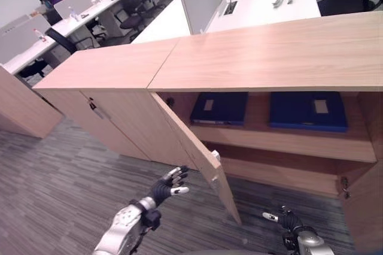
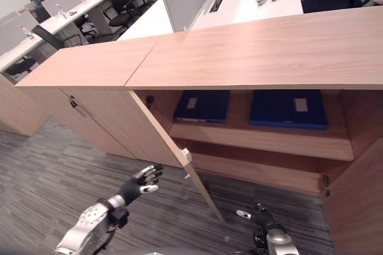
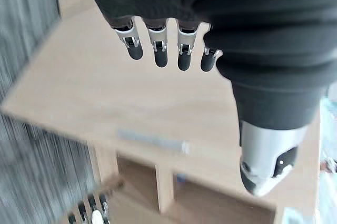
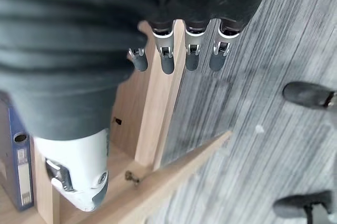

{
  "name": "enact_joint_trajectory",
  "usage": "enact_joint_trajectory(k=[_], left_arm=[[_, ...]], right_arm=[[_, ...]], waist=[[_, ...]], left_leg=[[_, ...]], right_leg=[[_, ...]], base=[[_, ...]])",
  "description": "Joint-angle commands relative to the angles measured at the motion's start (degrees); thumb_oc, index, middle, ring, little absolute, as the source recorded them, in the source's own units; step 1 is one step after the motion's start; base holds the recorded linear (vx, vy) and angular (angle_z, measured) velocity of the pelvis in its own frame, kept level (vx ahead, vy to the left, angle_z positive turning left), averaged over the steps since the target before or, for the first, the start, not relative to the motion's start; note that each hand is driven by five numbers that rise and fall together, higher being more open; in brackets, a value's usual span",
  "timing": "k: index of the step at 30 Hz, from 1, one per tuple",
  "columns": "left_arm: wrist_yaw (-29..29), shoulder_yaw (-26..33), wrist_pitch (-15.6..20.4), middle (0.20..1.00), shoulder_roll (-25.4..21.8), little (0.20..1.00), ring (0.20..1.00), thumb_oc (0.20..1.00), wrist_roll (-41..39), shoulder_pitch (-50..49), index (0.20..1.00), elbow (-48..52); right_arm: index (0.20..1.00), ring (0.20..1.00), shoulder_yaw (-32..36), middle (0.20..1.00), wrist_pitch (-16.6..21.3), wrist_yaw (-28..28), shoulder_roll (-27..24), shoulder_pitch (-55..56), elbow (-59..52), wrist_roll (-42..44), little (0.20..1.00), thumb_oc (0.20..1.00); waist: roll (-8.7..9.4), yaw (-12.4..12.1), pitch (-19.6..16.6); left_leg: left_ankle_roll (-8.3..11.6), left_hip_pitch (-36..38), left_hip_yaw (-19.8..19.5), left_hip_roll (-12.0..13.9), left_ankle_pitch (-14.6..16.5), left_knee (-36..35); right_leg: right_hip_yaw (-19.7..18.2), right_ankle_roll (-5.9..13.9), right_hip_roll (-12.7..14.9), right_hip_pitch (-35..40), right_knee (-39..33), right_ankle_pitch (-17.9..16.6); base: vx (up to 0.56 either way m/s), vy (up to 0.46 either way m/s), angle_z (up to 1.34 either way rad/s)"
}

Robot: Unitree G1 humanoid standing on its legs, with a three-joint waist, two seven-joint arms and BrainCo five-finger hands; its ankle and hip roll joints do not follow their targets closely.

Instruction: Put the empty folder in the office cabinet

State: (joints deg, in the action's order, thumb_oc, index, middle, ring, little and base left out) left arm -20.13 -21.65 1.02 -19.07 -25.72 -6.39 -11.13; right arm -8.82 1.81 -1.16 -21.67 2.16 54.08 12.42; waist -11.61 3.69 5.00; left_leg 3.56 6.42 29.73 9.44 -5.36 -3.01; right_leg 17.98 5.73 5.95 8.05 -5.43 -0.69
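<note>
Two robot hands hang low over the grey carpet (image 1: 54, 171), each with straight, relaxed fingers and holding nothing: the left robot hand (image 1: 167, 185) near the edge of the open cabinet door (image 1: 194, 150), the right robot hand (image 1: 286, 218) below the cabinet's lower shelf. Beyond them the office cabinet (image 1: 269, 57) stands open. On its upper shelf (image 1: 287, 141) lie two flat dark-blue folders, each with a pale label: left folder (image 1: 220, 108), right folder (image 1: 307, 111), apart. Farther back, white benches (image 1: 263, 9) carry office items.
</note>
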Motion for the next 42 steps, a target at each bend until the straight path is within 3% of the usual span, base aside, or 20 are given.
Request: enact_joint_trajectory(k=[1,5,8,9,13,14,15,16,17,19,21,29,33,37,39,40,41,42], left_arm=[[2.68,0.49,3.47,1.0,-1.7,1.0,1.0,1.0,0.28,5.34,1.0,-1.49],[7.4,-0.72,4.46,1.0,3.03,1.0,1.0,1.0,0.44,10.52,1.0,-6.59],[10.33,-1.99,5.31,1.0,5.25,1.0,1.0,1.0,-0.54,14.66,1.0,-9.14],[11.43,-1.95,5.63,1.0,5.53,1.0,1.0,1.0,-0.78,15.86,1.0,-9.31],[14.59,-2.29,6.78,1.0,6.19,1.0,1.0,1.0,-1.53,19.93,1.0,-12.86],[14.59,-2.28,6.8,1.0,6.19,1.0,1.0,1.0,-1.53,19.99,1.0,-12.89],[15.57,-1.39,7.51,1.0,5.86,1.0,1.0,1.0,-2.22,21.54,1.0,-14.96],[15.54,-1.38,7.56,1.0,5.87,1.0,1.0,1.0,-2.23,21.61,1.0,-15.05],[16.15,0.07,8.22,1.0,4.63,1.0,1.0,1.0,-2.31,23.61,1.0,-17.0],[16.13,0.08,8.25,1.0,4.62,1.0,1.0,1.0,-2.31,23.67,1.0,-17.06],[16.56,0.59,8.47,1.0,3.68,1.0,1.0,1.0,-0.4,25.4,1.0,-20.0],[18.5,4.65,9.83,1.0,-0.58,1.0,1.0,1.0,-1.45,31.78,1.0,-26.95],[18.14,6.69,10.3,1.0,-2.15,1.0,1.0,1.0,-1.4,31.68,1.0,-26.51],[16.88,6.63,10.15,1.0,-1.08,1.0,1.0,1.0,-0.98,26.6,1.0,-21.23],[15.58,6.32,9.47,1.0,-0.05,1.0,1.0,1.0,-1.25,21.65,1.0,-17.3],[14.69,5.83,8.61,1.0,0.64,1.0,1.0,1.0,-1.89,18.16,1.0,-14.62],[13.79,6.01,7.87,1.0,0.15,1.0,1.0,1.0,-1.79,15.12,1.0,-12.85],[12.72,5.99,7.18,1.0,-0.17,1.0,1.0,1.0,-1.66,13.05,1.0,-12.77]], right_arm=[[1.0,1.0,-0.98,1.0,1.58,0.04,3.85,-2.01,-0.96,2.32,1.0,1.0],[1.0,1.0,-2.39,1.0,1.7,0.57,4.85,-1.0,-0.6,2.52,1.0,1.0],[1.0,1.0,-3.69,1.0,1.55,0.94,5.29,-0.75,-0.51,2.72,1.0,1.0],[1.0,1.0,-4.32,1.0,1.45,0.99,5.22,-1.17,-0.35,2.61,1.0,1.0],[1.0,1.0,-5.77,1.0,1.08,1.08,5.04,-1.77,1.46,2.39,1.0,1.0],[1.0,1.0,-5.75,1.0,1.09,1.07,5.04,-1.82,1.47,2.39,1.0,1.0],[1.0,1.0,-5.9,1.0,1.0,1.16,4.81,-2.6,2.81,1.66,1.0,1.0],[1.0,1.0,-5.9,1.0,1.02,1.15,4.83,-2.65,2.84,1.66,1.0,1.0],[1.0,1.0,-6.16,1.0,1.28,0.99,4.42,-4.02,2.93,0.91,1.0,1.0],[1.0,1.0,-6.17,1.0,1.27,0.99,4.44,-4.06,2.92,0.91,1.0,1.0],[1.0,1.0,-6.81,1.0,1.18,-0.13,4.72,-3.0,1.72,-0.11,1.0,1.0],[1.0,1.0,-7.33,1.0,1.26,-1.51,5.48,-1.52,-0.11,-1.66,1.0,1.0],[1.0,1.0,-6.24,1.0,0.86,-2.03,6.31,-1.05,3.36,-2.21,1.0,1.0],[1.0,1.0,-4.61,1.0,0.52,-1.85,7.06,-2.19,7.02,-2.03,1.0,1.0],[1.0,1.0,-2.94,1.0,0.49,-1.27,7.66,-3.76,7.9,-0.83,1.0,1.0],[1.0,1.0,-1.7,1.0,0.38,-0.92,8.0,-4.92,8.3,-0.1,1.0,1.0],[1.0,1.0,-1.18,1.0,0.27,-0.86,8.27,-5.15,8.42,-0.1,1.0,1.0],[1.0,1.0,-0.91,1.0,0.27,-0.83,8.46,-5.2,8.79,-0.25,1.0,1.0]], waist=[[4.18,0.85,0.06],[5.9,2.22,-0.02],[7.57,3.12,0.17],[8.19,3.0,0.4],[9.88,0.74,0.93],[9.85,0.78,0.79],[10.11,0.05,0.46],[10.17,0.1,0.56],[10.46,-0.35,0.63],[10.52,-0.46,0.71],[10.05,0.6,-0.31],[10.64,3.75,-2.87],[11.05,4.02,-3.7],[11.35,2.74,-3.64],[11.14,1.27,-2.72],[10.29,-0.06,-0.74],[9.46,-1.52,-0.35],[9.44,-1.51,-0.43]], left_leg=[[3.55,-5.13,-1.36,2.3,-2.92,3.02],[4.06,-4.87,-1.97,3.56,-3.08,3.85],[4.38,-5.32,-4.84,3.92,-2.07,5.94],[4.45,-5.92,-7.79,3.39,-1.37,7.32],[3.67,-7.37,-27.97,-1.45,3.06,6.66],[3.65,-7.63,-28.03,-1.46,2.83,6.56],[3.82,-8.94,-35.79,-3.37,2.79,5.12],[3.8,-8.81,-35.81,-3.43,2.86,5.1],[4.2,-11.05,-39.72,-4.8,1.63,4.06],[4.17,-10.95,-39.57,-4.82,1.69,4.09],[4.14,-6.9,-35.52,-3.24,1.5,0.38],[2.35,-1.46,-27.68,-4.06,3.55,-1.99],[0.86,0.66,-24.28,-5.2,5.57,-1.99],[-0.09,1.2,-23.32,-6.02,6.55,-1.76],[-0.77,1.08,-21.66,-6.08,7.05,-1.8],[-0.87,1.06,-20.15,-5.43,7.15,-1.82],[-0.27,0.95,-18.08,-4.35,7.16,-1.6],[0.01,1.21,-16.92,-3.81,7.21,-1.29]], right_leg=[[-0.9,2.08,1.31,2.35,0.43,5.84],[-2.01,1.23,0.39,2.65,0.43,6.13],[-4.17,0.52,-0.27,2.47,0.43,5.99],[-5.49,0.27,-0.35,2.12,0.47,5.82],[-11.68,0.37,-0.56,1.29,1.27,5.41],[-11.63,0.37,-0.57,1.04,1.25,5.25],[-14.86,0.68,-1.22,0.57,1.38,5.15],[-14.83,0.69,-1.16,0.7,1.41,5.27],[-18.79,1.05,-2.1,0.89,1.33,5.52],[-18.93,1.06,-2.05,0.92,1.37,5.57],[-20.83,1.22,-2.39,1.55,1.01,5.56],[-25.12,3.27,-0.04,-0.5,2.86,4.97],[-26.98,4.83,2.09,-1.53,4.08,4.63],[-26.56,5.72,3.34,-1.93,4.62,4.26],[-23.97,6.89,4.0,-4.52,8.24,3.52],[-17.44,8.19,6.09,-8.26,13.68,2.1],[-6.77,7.52,10.7,-8.83,14.5,0.45],[-2.42,6.87,13.33,-8.67,14.55,-1.2]], base=[[0.0,-0.096,-0.03],[0.02,-0.105,-0.03],[0.04,-0.08,-0.12],[0.06,-0.062,-0.43],[0.08,-0.057,-0.73],[0.16,-0.004,-0.94],[0.11,0.002,-0.92],[0.26,0.032,-0.85],[0.15,0.032,-0.79],[0.09,0.027,-0.85],[0.14,0.103,-1.45],[0.11,0.132,-0.41],[0.11,0.18,-0.44],[0.03,0.114,-0.31],[-0.09,0.049,-0.57],[-0.19,-0.103,-0.94],[-0.19,-0.208,-0.93],[-0.09,-0.238,-1.11]])
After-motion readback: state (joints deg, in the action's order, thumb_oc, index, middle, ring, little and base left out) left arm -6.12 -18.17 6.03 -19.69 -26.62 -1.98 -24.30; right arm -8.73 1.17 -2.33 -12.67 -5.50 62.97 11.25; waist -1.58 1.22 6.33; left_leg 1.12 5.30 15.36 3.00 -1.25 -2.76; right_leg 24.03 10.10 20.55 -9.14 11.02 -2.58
